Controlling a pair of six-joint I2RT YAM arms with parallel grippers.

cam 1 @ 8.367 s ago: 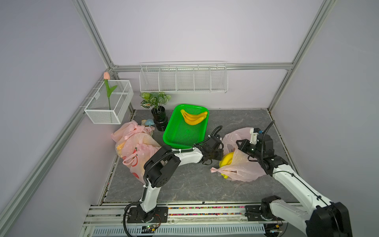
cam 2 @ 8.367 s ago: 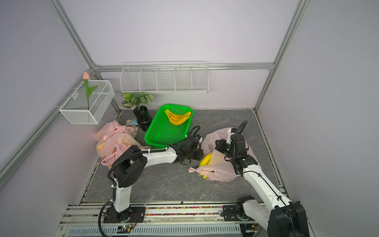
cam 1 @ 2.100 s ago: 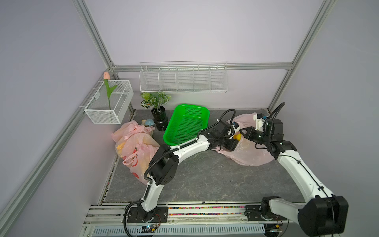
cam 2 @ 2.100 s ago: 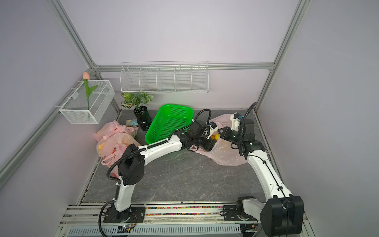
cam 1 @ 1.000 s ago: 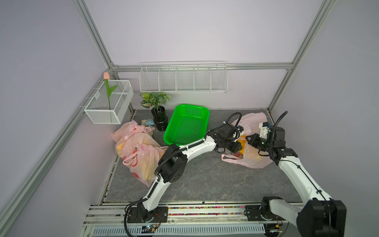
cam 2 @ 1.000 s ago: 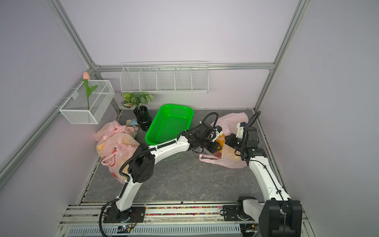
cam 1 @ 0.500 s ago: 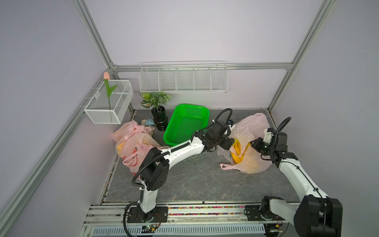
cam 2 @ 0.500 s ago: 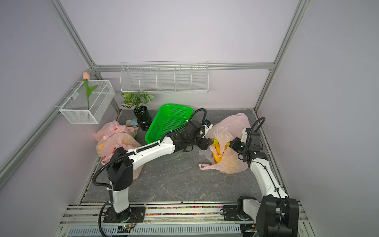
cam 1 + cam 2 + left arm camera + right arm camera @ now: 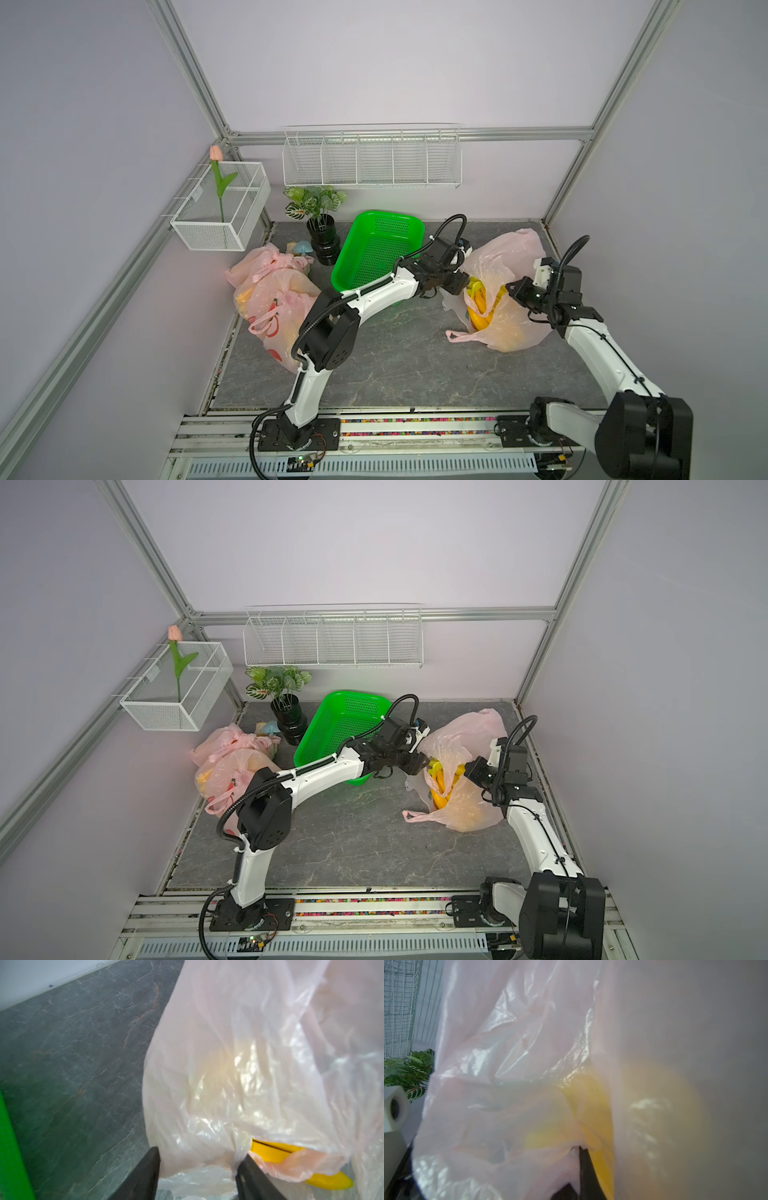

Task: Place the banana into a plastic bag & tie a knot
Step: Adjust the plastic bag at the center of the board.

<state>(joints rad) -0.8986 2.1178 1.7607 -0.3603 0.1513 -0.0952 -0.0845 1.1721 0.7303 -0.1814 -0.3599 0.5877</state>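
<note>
Top-view watcher: Both top views show a grey marbled slab (image 9: 395, 365) across the lower middle of the frame. Pale lilac walls (image 9: 374, 62) and metal posts (image 9: 191, 70) close it in. A rail (image 9: 415, 428) along the bottom edge carries both arm bases.

Wrist-view watcher: What crowds the edges?

Top-view watcher: Other bags (image 9: 270, 291), filled, lie along the slab's left edge. Behind them, toward the back wall, stand a potted plant (image 9: 322, 232) and a green basket (image 9: 376, 249). A wire shelf (image 9: 372, 160) hangs on the back wall and a wire box (image 9: 220, 208) on the left wall. Bare slab lies open in the lower middle, between the rail and the arms.

Wrist-view watcher: And the bag?

Top-view watcher: The bag (image 9: 511, 266) stands right of centre, near the slab's right edge. The bananas (image 9: 478, 299) are inside it, seen through the mouth. One strap (image 9: 457, 336) trails on the slab.

Wrist-view watcher: My left wrist view shows the left gripper (image 9: 200, 1159) with jaws apart and loose bag film between them. The bananas are just beyond. The right wrist view is mostly blurred film. One dark finger (image 9: 584, 1167) shows there with plastic bunched at its tip.

Top-view watcher: The right gripper (image 9: 515, 289) is closed on the bag's rim at the right of the mouth. The left gripper sits at the mouth's left side.
</note>
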